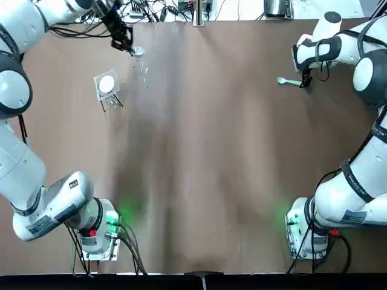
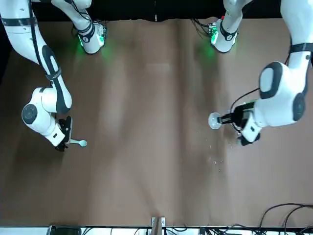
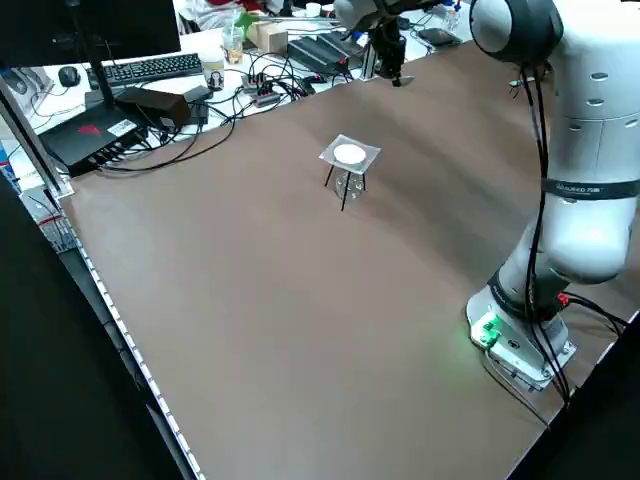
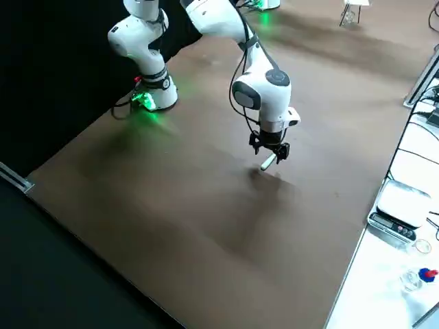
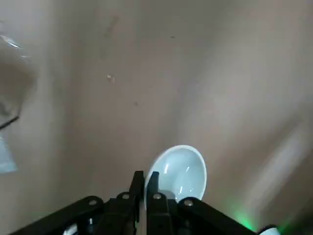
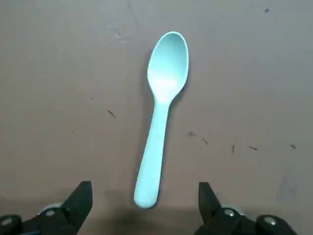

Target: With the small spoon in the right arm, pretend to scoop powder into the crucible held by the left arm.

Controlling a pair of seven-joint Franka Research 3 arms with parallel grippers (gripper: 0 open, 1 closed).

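From where I stand, half of this is set up and half is not. The crucible (image 5: 182,169) is in the left claw (image 1: 128,46), whose fingers (image 5: 137,182) are nearly together and pinch the little white bowl by its rim. It hangs at the far left of the bench (image 1: 205,151), beyond a small stand (image 1: 107,84) with a white disc on top. It looks to be off the surface, though I can't say how high.

The spoon (image 6: 161,112) is another matter. It lies flat on the bench at the far right, its bowl end pointing toward the middle, and nothing holds it. The right claw (image 1: 305,80) hovers over the handle end with its fingers (image 6: 80,198) spread wide, one on each side of the handle and touching it nowhere.

So I'd say most of the job is left: close on the handle, lift, and carry the spoon across to the crucible. The two are well apart, at opposite sides of the bench. Only then can the scooping be mimed.

The left arm reaches far forward with its wrist turned so the claw lies roughly level, the crucible sticking out toward the middle. The right arm is stretched forward too, wrist pointing down, claw low over the spoon.
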